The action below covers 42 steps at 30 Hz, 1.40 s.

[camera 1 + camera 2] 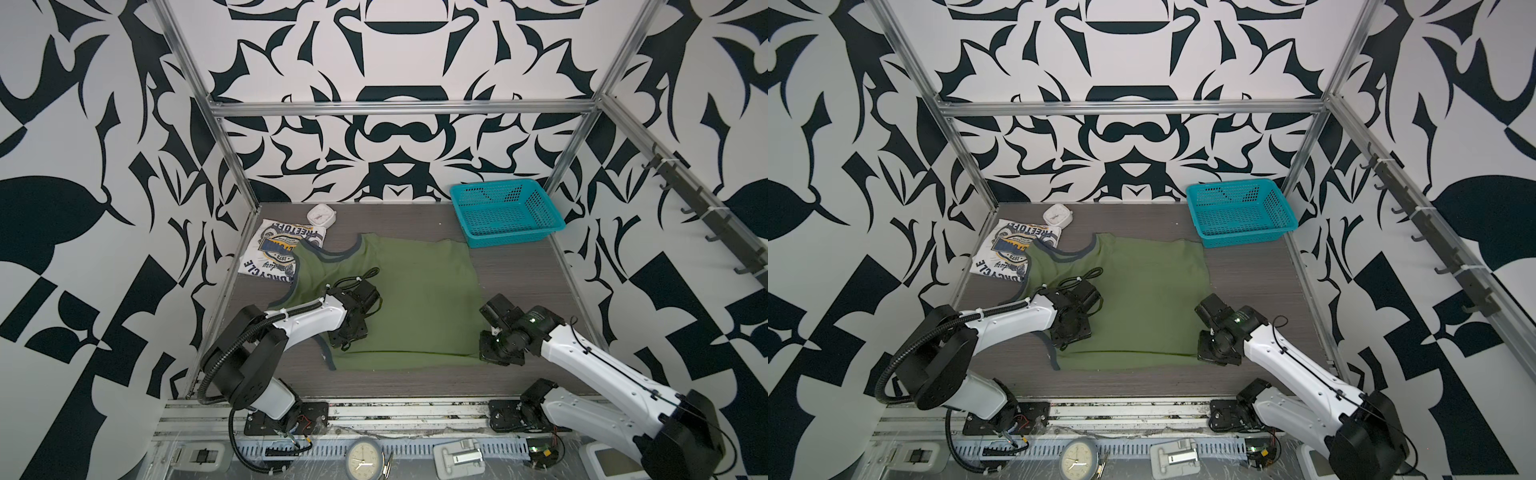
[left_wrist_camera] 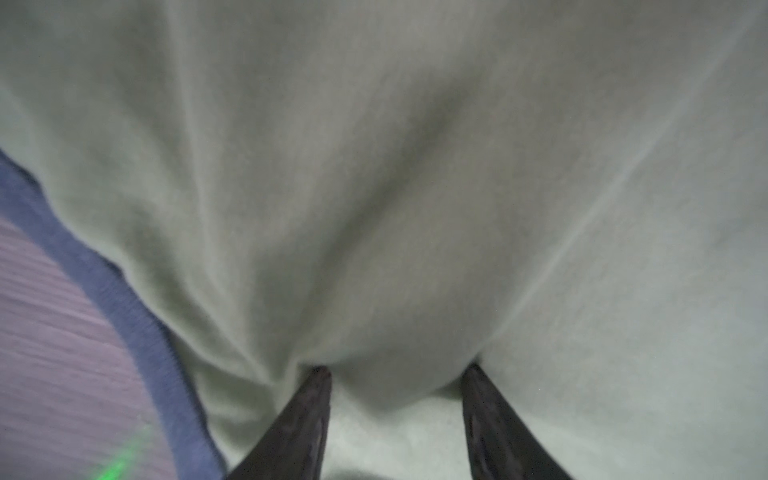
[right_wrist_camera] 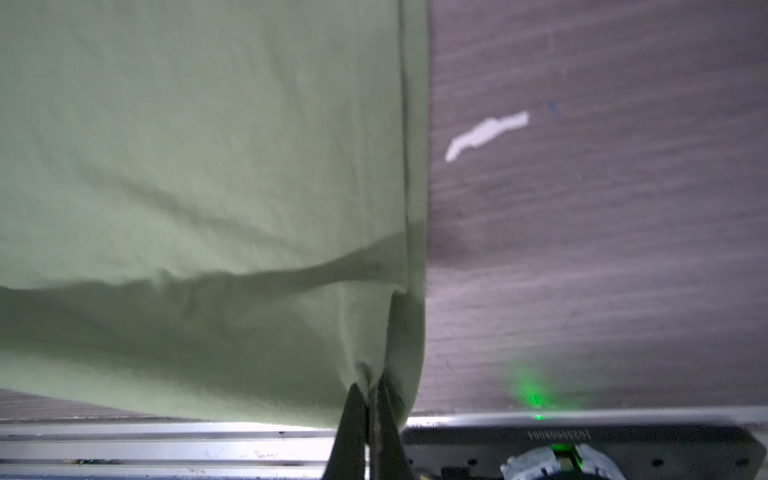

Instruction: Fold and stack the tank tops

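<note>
Olive tank top point(image 1: 415, 299) spread flat on a dark table point(image 1: 523, 299); folded white tank top point(image 1: 274, 253) far left, teal basket point(image 1: 515, 235) far right.

Mid tabletop point(image 1: 523, 299): olive green tank top point(image 1: 415, 299), dark trim, spread flat, plain side up, neck and straps left, hem right, near-right hem corner bunched. Far-left corner: white tank top point(image 1: 274, 253), folded, blue-yellow emblem and dark lettering up. Green strap overlaps its right edge.
</note>
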Tool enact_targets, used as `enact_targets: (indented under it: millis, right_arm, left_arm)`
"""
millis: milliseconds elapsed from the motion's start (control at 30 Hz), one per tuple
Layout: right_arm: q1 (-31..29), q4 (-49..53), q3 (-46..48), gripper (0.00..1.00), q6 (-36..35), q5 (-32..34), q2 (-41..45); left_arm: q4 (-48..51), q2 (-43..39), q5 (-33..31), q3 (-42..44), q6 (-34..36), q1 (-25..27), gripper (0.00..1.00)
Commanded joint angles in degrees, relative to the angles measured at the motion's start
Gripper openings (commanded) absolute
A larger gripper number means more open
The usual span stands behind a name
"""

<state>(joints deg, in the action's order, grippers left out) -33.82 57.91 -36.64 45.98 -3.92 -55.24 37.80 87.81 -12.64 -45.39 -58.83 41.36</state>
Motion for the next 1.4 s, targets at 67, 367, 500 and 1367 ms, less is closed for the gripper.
enact_targets:
  millis: [67,367,500,1367]
  right_arm:
    - [-1.02,5.82,2.78,0.04,3.94,-0.65,0.95]
    - [-0.98,10.88,-5.05,0.42,2.55,5.67,-0.88]
    - [-0.99,11.81,-10.63,0.49,1.07,9.25,-0.92]
    - [8.12,-17.01,-15.23,0.42,-12.96,3.85,-21.11]
  left_arm:
    - [-0.90,2.10,-1.18,3.33,-1.51,-0.23,0.54]
    - [0.68,-5.67,-4.41,4.85,-1.32,-0.23,0.61]
    - [0.98,-8.90,-4.83,2.95,0.31,-0.23,0.66]
    - [-2.65,-6.38,1.73,-4.69,11.89,-10.53,0.76]
